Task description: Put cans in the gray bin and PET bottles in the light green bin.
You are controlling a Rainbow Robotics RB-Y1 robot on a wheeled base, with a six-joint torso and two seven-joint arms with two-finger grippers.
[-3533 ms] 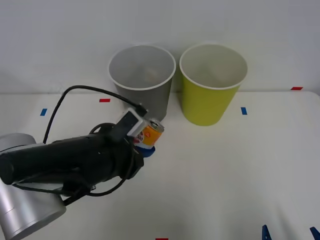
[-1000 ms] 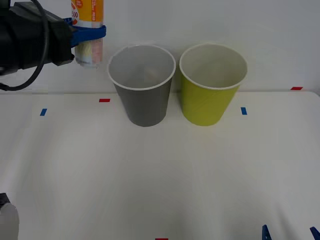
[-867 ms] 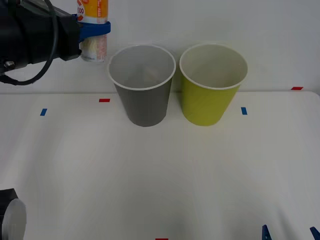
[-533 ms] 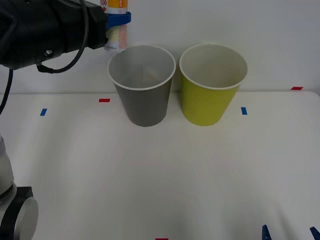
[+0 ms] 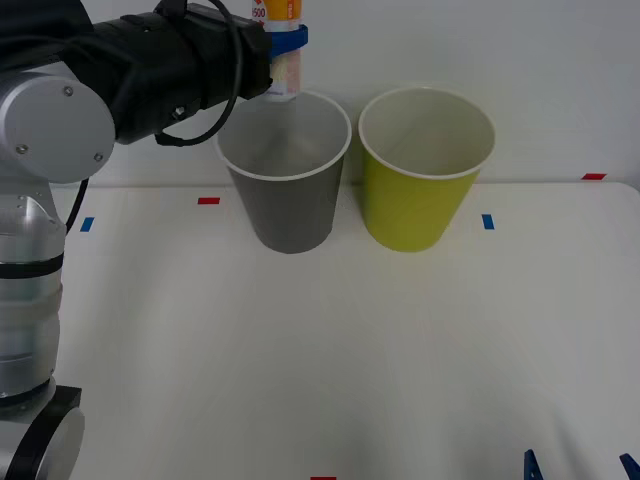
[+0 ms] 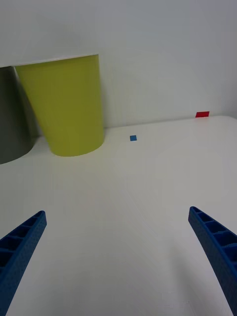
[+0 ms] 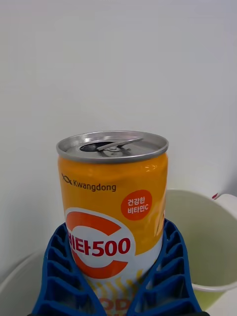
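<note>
Orange-yellow can point(image 7: 114, 197) (silvery top, red logo), pinched upright by left gripper point(image 7: 116, 281), right gripper point(image 6: 118, 256) spread

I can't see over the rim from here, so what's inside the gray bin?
The gray bin shows a pale inner wall; nothing clear lies in it, and its floor is hidden by the near wall. The left gripper holds the can upright above its far rim.

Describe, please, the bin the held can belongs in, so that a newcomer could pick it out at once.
At the far edge of the white table, against the wall, two round tapered bins stand side by side. The gray bin is the one on the robot's left, directly below the can that the left gripper holds upright. Its neighbour, the light green bin, differs only in colour.
</note>
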